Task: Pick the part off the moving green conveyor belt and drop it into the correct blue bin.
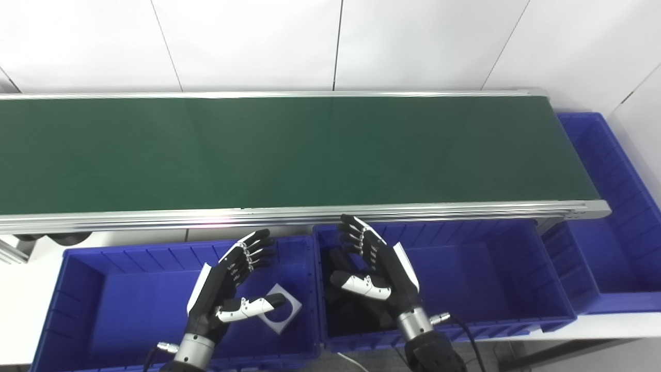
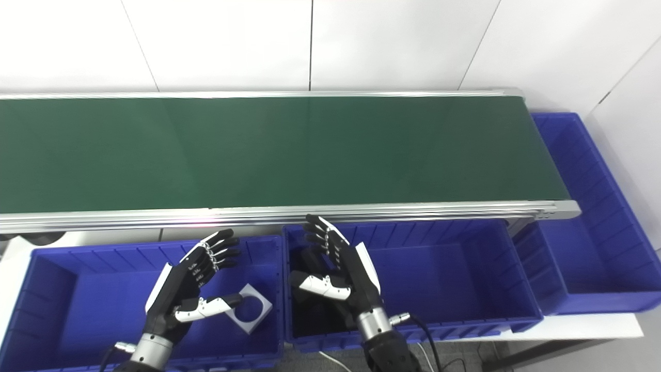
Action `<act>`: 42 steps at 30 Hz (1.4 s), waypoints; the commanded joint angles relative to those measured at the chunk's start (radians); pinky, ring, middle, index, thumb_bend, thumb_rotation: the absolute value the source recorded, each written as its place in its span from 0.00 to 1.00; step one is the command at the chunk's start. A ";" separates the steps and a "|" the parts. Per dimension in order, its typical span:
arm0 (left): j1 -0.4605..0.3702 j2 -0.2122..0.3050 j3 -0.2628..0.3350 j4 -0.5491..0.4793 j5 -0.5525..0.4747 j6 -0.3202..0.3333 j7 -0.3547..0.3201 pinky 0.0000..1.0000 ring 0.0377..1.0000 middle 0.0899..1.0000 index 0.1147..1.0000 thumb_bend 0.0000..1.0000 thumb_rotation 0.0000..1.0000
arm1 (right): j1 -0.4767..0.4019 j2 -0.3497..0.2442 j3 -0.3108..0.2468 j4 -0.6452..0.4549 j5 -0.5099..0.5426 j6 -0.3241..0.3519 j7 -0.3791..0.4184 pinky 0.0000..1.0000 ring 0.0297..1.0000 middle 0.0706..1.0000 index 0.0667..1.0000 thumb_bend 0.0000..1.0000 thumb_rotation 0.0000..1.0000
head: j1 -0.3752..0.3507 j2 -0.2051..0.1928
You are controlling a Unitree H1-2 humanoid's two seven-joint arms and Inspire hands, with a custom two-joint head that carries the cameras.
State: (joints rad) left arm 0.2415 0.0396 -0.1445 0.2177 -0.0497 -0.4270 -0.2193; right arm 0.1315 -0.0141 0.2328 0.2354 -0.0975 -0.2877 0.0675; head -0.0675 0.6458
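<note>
The green conveyor belt [image 1: 289, 152] runs across the view with no part on it. A flat grey square part with a round hole [image 1: 283, 310] lies on the floor of the left blue bin [image 1: 103, 305], just beside my left hand's thumb. My left hand [image 1: 232, 281] hovers open over that bin, holding nothing. Over the left end of the middle blue bin [image 1: 480, 274] my right hand [image 1: 374, 266] is open too, fingers pointing toward the belt.
A third blue bin [image 1: 604, 206] stands at the belt's right end. The belt's aluminium front rail [image 1: 310, 213] runs just beyond both hands. Dark shapes lie in the middle bin beneath my right hand. White wall panels stand behind.
</note>
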 commanded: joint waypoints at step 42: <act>-0.036 -0.054 0.028 -0.038 0.027 -0.043 0.023 0.72 0.76 0.80 0.82 0.86 0.42 | 0.054 0.002 -0.012 -0.124 0.045 -0.182 -0.036 0.71 0.74 0.77 0.80 0.81 0.44 | 0.022 -0.062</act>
State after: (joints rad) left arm 0.2062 -0.0147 -0.1129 0.2111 -0.0272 -0.4316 -0.1927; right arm 0.1913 -0.0170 0.2165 0.1470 -0.0580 -0.4129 0.0304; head -0.0460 0.5829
